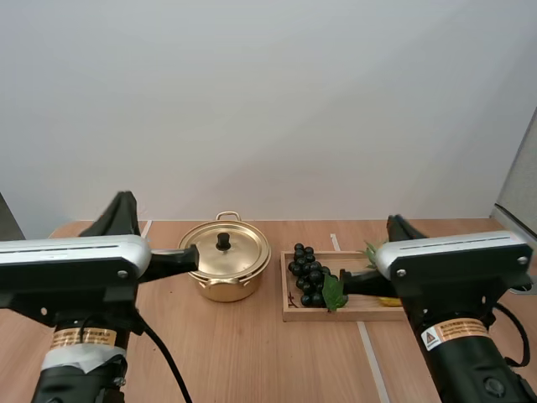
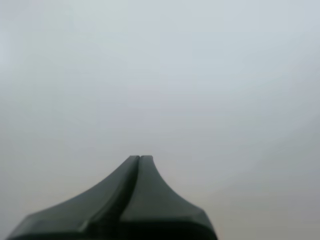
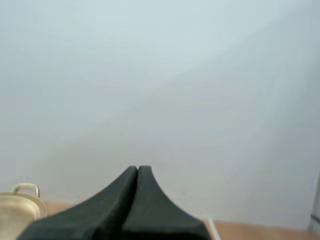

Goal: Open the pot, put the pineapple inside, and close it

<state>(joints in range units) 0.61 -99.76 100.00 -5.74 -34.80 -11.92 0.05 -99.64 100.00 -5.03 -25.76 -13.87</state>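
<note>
Closest to view, two robot arms with pale casings reach forward from the near edge: the left arm (image 1: 75, 260) and the right arm (image 1: 453, 256). The left pincer (image 2: 139, 157) is pressed together into one dark wedge and holds nothing; its tip is held high above the table, well to the left of a golden pot (image 1: 225, 273). The right pincer (image 3: 137, 168) is likewise pressed together and empty, reaching over a shallow wooden tray (image 1: 336, 316). The pot stands mid-tabletop (image 1: 252, 361) with its lid (image 1: 247, 243) on and a small black knob (image 1: 223, 242) at the lid's centre. Just beside the pot, to its right, the tray holds a bunch of dark grapes (image 1: 307, 270) with a green leaf (image 1: 333, 291). A sliver of something yellow (image 1: 388, 300) peeks from under the right arm, too hidden to name. The pot looks like thin metal, probably light and slick, so the lid is best taken by its knob, pinched from above. The grapes look lumpy and yielding and might roll in a grip; the top of the bunch, where the stems gather, seems the safest hold.
</note>
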